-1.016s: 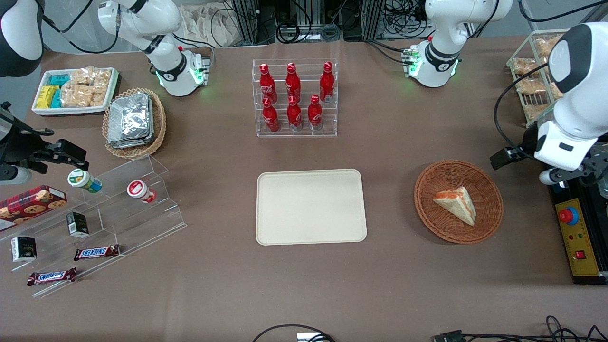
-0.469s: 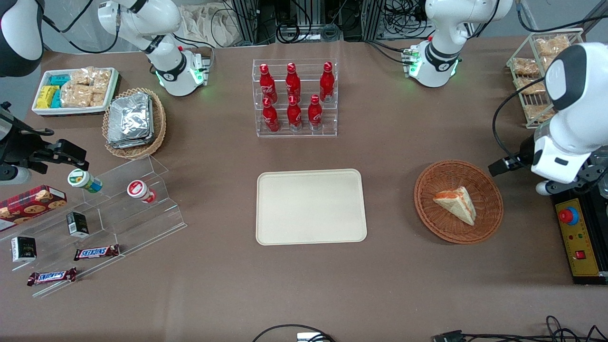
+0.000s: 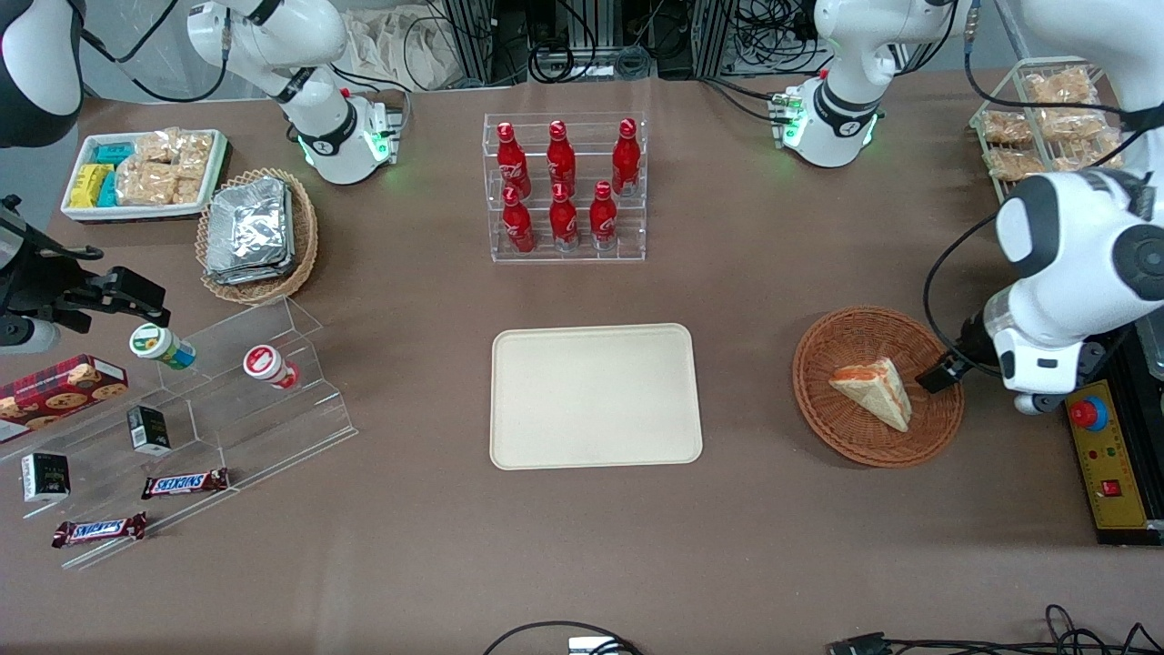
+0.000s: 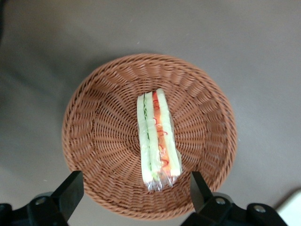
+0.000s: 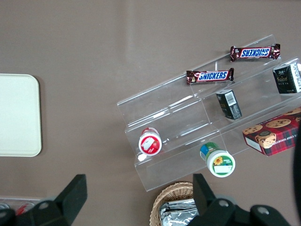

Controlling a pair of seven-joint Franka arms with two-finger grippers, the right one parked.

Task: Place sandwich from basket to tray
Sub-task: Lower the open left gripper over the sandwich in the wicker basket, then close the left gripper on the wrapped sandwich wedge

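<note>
While the sandwich (image 4: 157,139) lies on its side in the middle of the basket (image 4: 94,141), the claw (image 4: 134,190) hangs above with fingers wide, not yet around the wedge. From the sandwich, the tray (image 3: 596,396) sits at nine o'clock on the counter (image 3: 773,546), unfilled.

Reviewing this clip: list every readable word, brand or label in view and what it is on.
"SNICKERS": on both candy bars on the clear stand.
Red bottles: white script, too small to read.
Small dark boxes, cookie box: unreadable.
Sandwich, basket, tray: no text.
Tool open above the basket: unmarked.
</note>
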